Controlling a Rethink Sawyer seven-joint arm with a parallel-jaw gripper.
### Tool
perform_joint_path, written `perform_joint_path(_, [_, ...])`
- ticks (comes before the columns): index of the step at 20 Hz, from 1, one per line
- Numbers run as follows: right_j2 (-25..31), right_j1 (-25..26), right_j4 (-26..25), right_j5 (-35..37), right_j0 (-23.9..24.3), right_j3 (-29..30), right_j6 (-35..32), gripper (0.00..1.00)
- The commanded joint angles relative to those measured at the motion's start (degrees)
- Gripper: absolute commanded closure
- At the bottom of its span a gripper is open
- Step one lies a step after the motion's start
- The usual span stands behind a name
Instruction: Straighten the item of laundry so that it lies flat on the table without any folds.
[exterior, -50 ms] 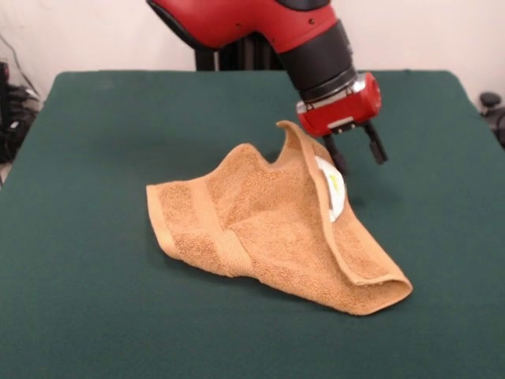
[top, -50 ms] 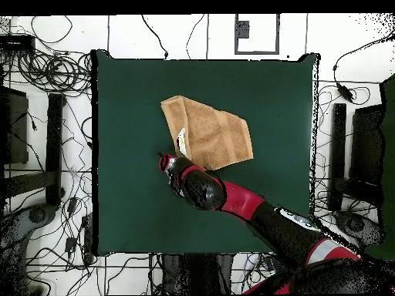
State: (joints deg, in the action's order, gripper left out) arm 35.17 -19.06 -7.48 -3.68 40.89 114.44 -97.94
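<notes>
The gripper (exterior, -50 ms: 357,156) hangs just behind the raised back edge of the towel (exterior, -50 ms: 268,229), its two dark fingers (exterior, -50 ms: 375,145) pointing downward and standing apart with a clear gap between them. Nothing sits between the fingers; the nearer one stands right at the towel's upturned rim beside the white care label (exterior, -50 ms: 334,188), though actual contact cannot be made out. The towel lies near the middle of the table (exterior, -50 ms: 95,300), rumpled: its back edge curls up into a peak by the gripper, one flap folds over along the side with the label, and the woven border band (exterior, -50 ms: 217,229) runs across the flatter part away from the gripper. In the overhead view the towel (top, -50 ms: 208,135) lies as an uneven shape on the table (top, -50 ms: 123,200), with the gripper (top, -50 ms: 164,163) just beside the edge that carries the label (top, -50 ms: 181,139)
</notes>
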Motion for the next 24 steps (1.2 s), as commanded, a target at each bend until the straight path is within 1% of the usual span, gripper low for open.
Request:
perform_joint_path(1, [-1.73, 0.63, -0.91, 4.02, -0.43, -4.28, -5.21, 0.0])
perform_joint_path(4, [-1.29, 1.2, -0.79, 4.04, 0.23, -3.42, -5.63, 0.0])
perform_joint_path(6, [-1.28, 0.11, -0.45, 4.16, 0.21, -2.31, -6.22, 0.0])
perform_joint_path(9, [-1.1, -5.2, 1.47, 5.88, -0.18, 1.28, -8.31, 0.0])
perform_joint_path(10, [-0.8, -7.91, 2.63, 6.98, -0.37, 3.11, -9.5, 0.0])
perform_joint_path(14, [-0.13, -13.31, 4.92, 10.27, -0.49, 5.82, -10.97, 0.0])
perform_joint_path(20, [0.47, -14.05, 4.57, 12.62, 1.2, 5.79, -9.31, 0.0])
perform_joint_path(24, [-0.06, -14.17, 3.41, 15.19, 2.95, 4.58, -7.03, 0.0])
